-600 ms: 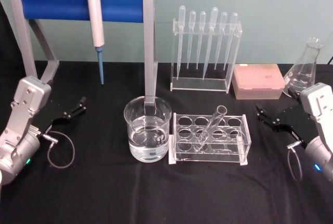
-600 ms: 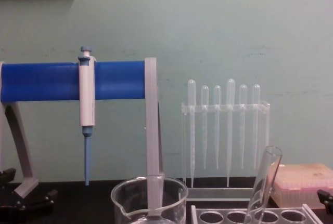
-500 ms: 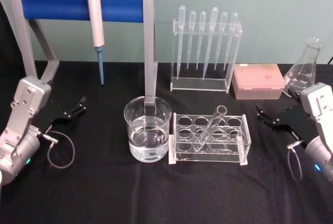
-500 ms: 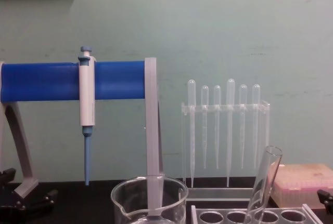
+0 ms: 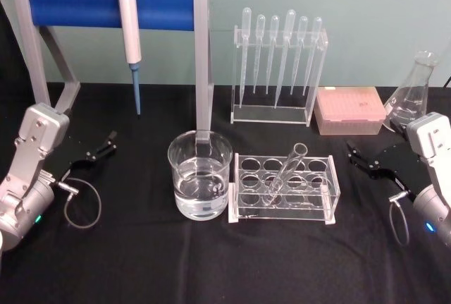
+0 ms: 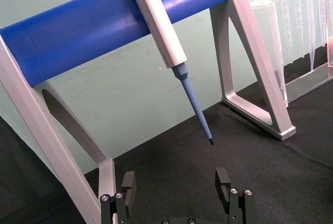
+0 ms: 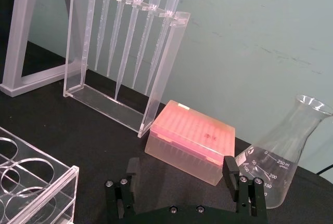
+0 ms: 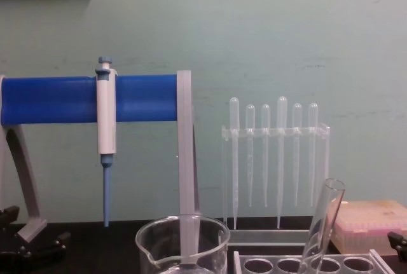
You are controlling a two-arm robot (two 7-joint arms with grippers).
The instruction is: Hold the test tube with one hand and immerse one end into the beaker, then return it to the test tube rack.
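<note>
The test tube (image 5: 285, 170) leans tilted in a clear rack (image 5: 331, 198) at the table's middle; its flared rim (image 8: 333, 188) rises in the chest view. Just left of the rack stands the beaker (image 5: 200, 175), partly filled with clear liquid, its rim (image 8: 182, 232) low in the chest view. My left gripper (image 5: 102, 146) rests open at the left, well away from both, fingers (image 6: 128, 181) spread. Open too, my right gripper (image 5: 358, 157) sits at the right, a short way from the rack's end, with nothing between its fingers (image 7: 229, 166).
A blue-barred stand (image 5: 106, 1) holding a white-and-blue pipettor (image 5: 129, 29) is at the back left. A rack of plastic pipettes (image 5: 278, 64), a pink tip box (image 5: 349, 110) and a glass flask (image 5: 412, 96) line the back right. The black cloth in front is bare.
</note>
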